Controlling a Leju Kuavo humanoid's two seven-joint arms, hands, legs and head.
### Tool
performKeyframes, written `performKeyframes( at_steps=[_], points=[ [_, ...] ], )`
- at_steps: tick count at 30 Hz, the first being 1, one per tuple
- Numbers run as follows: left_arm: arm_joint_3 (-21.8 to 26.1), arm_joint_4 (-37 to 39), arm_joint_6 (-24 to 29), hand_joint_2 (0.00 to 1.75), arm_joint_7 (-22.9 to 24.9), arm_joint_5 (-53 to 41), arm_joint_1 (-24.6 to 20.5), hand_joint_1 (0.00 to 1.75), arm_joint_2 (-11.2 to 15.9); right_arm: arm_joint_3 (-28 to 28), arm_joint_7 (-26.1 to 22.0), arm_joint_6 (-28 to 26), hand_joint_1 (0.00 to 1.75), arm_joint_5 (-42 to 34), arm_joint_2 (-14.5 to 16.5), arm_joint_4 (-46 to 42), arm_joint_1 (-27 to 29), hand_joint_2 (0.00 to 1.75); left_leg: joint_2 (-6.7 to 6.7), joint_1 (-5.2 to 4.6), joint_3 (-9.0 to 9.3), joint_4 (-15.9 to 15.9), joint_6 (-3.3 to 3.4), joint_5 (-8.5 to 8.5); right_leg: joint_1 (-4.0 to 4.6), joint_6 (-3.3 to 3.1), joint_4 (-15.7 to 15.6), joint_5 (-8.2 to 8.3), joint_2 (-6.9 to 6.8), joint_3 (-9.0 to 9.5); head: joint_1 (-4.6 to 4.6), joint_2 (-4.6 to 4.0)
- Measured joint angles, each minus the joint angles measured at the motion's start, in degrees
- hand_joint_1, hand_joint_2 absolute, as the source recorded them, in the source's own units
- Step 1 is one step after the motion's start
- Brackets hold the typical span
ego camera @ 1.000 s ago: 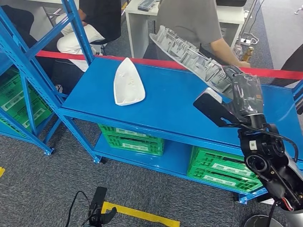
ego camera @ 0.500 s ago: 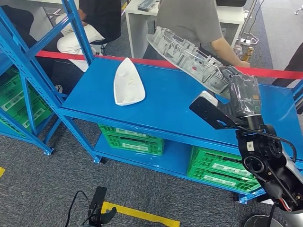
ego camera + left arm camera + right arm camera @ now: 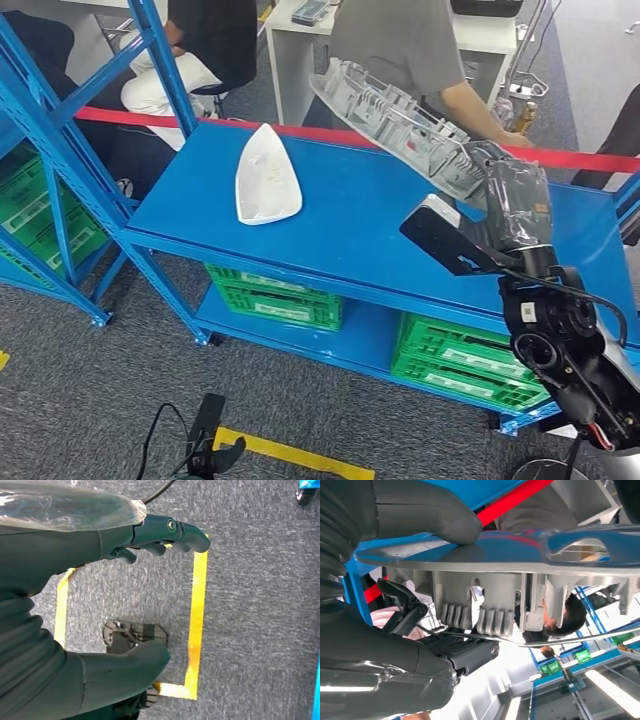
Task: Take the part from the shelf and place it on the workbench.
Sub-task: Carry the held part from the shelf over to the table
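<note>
A long grey ribbed part (image 3: 400, 125) hangs tilted above the right half of the blue workbench top (image 3: 355, 225). My right hand (image 3: 509, 200) grips its near end. In the right wrist view the thumb (image 3: 433, 515) presses one face of the part (image 3: 501, 575) and the dark fingers (image 3: 471, 655) close under it. My left hand (image 3: 94, 595) hangs over the grey carpet with its fingers apart and nothing in it.
A white shell-shaped piece (image 3: 266, 177) lies on the left of the bench top. Green crates (image 3: 275, 295) sit on the lower shelf. A blue rack (image 3: 60, 150) stands at left. Behind a red tape line (image 3: 362, 138), people sit and stand close to the bench's far edge.
The right hand has carried the grey part slightly left and down in the head view, over the bench. The camera has shifted a little, and the white piece looks slightly displaced with it.
</note>
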Motion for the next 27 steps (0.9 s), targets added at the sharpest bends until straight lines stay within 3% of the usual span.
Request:
performKeyframes(
  at_steps=[2, 5, 7, 10, 11, 12, 13, 15, 17, 20, 22, 23, 25, 26, 27],
  points=[
    [0.01, 0.01, 0.0, 1.75, 0.02, 0.01, -0.08, 0.0, 0.13, 0.01, -0.01, -0.1, 1.75, 0.05, 0.04, 0.04, 0.07, 1.75, -0.2, 0.09, -0.64, 1.49, -1.06, -0.63, -0.21, -0.08, -4.55, 1.72, 0.35, 1.67, 0.16, 0.0],
    [0.02, 0.02, 0.0, 1.75, 0.11, 0.01, 0.02, 0.0, 0.21, -0.04, -0.02, -0.33, 1.75, 0.15, 0.13, 0.07, 0.27, 1.75, -0.32, 0.17, -1.19, 1.8, -2.04, -0.5, 0.18, -1.73, -4.3, 1.47, 0.65, 1.1, -0.18, -0.01],
    [0.02, 0.01, 0.0, 1.75, 0.19, -0.02, 0.06, 0.0, 0.21, -0.1, 0.0, -0.36, 1.75, 0.17, 0.15, 0.04, 0.28, 1.75, 0.01, 0.31, -2.19, 3.93, -2.36, -1.93, 0.2, -2.56, -4.32, 1.7, 0.63, 0.94, -0.49, -0.01],
    [0.02, 0.01, 0.0, 1.75, 0.2, -0.07, -0.03, 0.0, 0.2, -0.13, 0.03, -0.38, 1.75, 0.19, 0.17, -0.01, 0.33, 1.75, 0.36, 0.02, -7.73, 15.52, -2.33, -7.38, 0.57, -3.27, -4.37, 1.95, 0.54, 0.65, -1.28, 0.0],
    [0.02, 0.01, 0.0, 1.75, 0.21, -0.07, 0.02, 0.0, 0.2, -0.13, 0.04, -0.38, 1.75, 0.2, 0.17, -0.01, 0.4, 1.75, 0.36, -0.16, -9.48, 18.91, -2.14, -8.41, 0.82, -3.46, -4.37, 1.99, 0.54, 0.55, -1.56, 0.0],
    [0.02, 0.02, 0.0, 1.75, 0.26, -0.07, 0.07, 0.0, 0.2, -0.13, 0.04, -0.38, 1.75, 0.19, 0.17, -0.01, 0.48, 1.75, 0.35, -0.39, -10.26, 20.23, -1.79, -8.33, 1.1, -3.6, -4.37, 2.02, 0.57, 0.5, -1.79, 0.0],
    [0.02, 0.02, 0.0, 1.75, 0.3, -0.07, 0.08, 0.0, 0.2, -0.12, 0.04, -0.38, 1.75, 0.19, 0.17, -0.01, 0.54, 1.75, 0.34, -0.7, -9.85, 19.07, -1.24, -7.14, 1.39, -3.69, -4.37, 2.05, 0.62, 0.5, -2.02, 0.0],
    [0.02, 0.01, 0.0, 1.75, 0.37, -0.08, -0.02, 0.0, 0.23, -0.14, 0.04, -0.38, 1.75, 0.18, 0.17, -0.02, 0.54, 1.75, 0.32, -1.61, -6.2, 11.12, 0.35, -3.09, 1.8, -3.76, -4.39, 2.07, 0.71, 0.59, -2.36, 0.0],
    [0.02, 0.0, 0.0, 1.75, 0.37, -0.09, -0.15, 0.0, 0.32, -0.22, 0.05, -0.38, 1.75, 0.19, 0.17, -0.03, 0.49, 1.75, 0.54, -2.42, -3.06, 4.32, 1.41, -0.72, 2.14, -3.72, -4.42, 2.07, 0.73, 0.53, -2.33, 0.0],
    [0.02, 0.01, 0.0, 1.75, 0.46, -0.11, -0.18, 0.0, 0.28, -0.34, 0.08, -0.4, 1.75, 0.19, 0.17, -0.05, 0.52, 1.75, 0.76, -2.72, -2.45, 2.41, 1.52, -0.3, 2.28, -3.37, -4.64, 2.17, 0.61, 0.42, -2.13, 0.0],
    [0.02, 0.02, 0.0, 1.75, 0.55, -0.11, -0.12, 0.0, 0.25, -0.43, 0.11, -0.39, 1.75, 0.17, 0.16, -0.1, 0.54, 1.75, 0.83, -2.37, -2.23, 1.59, 1.73, 0.18, 2.3, -2.91, -3.46, 1.09, 0.47, -0.09, -1.91, -0.01],
    [0.02, 0.02, 0.0, 1.75, 0.56, -0.13, -0.13, 0.0, 0.24, -0.47, 0.14, -0.39, 1.75, 0.17, 0.16, -0.13, 0.55, 1.75, 0.88, -2.17, -2.13, 1.21, 1.85, 0.42, 2.29, -2.67, -1.22, -0.44, 0.41, -1.0, -1.72, -0.01],
    [0.02, 0.02, 0.0, 1.75, 0.57, -0.21, -0.11, 0.0, 0.23, -0.51, 0.2, -0.38, 1.75, 0.19, 0.15, -0.14, 0.65, 1.75, 0.91, -2.13, -2.13, 1.06, 1.98, 0.57, 2.12, -2.27, 6.26, -4.58, 0.31, -4.0, -1.31, -0.01],
    [0.02, 0.02, 0.0, 1.75, 0.59, -0.27, -0.06, 0.0, 0.21, -0.51, 0.25, -0.38, 1.75, 0.19, 0.15, -0.14, 0.76, 1.75, 0.91, -2.13, -2.15, 1.09, 1.99, 0.58, 2.06, -2.09, 9.81, -6.04, 0.3, -5.39, -1.19, 0.0],
    [0.02, 0.02, 0.0, 1.75, 0.62, -0.34, -0.02, 0.0, 0.17, -0.51, 0.3, -0.39, 1.75, 0.2, 0.15, -0.14, 0.9, 1.75, 0.91, -2.13, -2.15, 1.15, 1.99, 0.57, 1.98, -1.95, 11.64, -6.45, 0.28, -6.02, -1.08, 0.0]
  ],
)
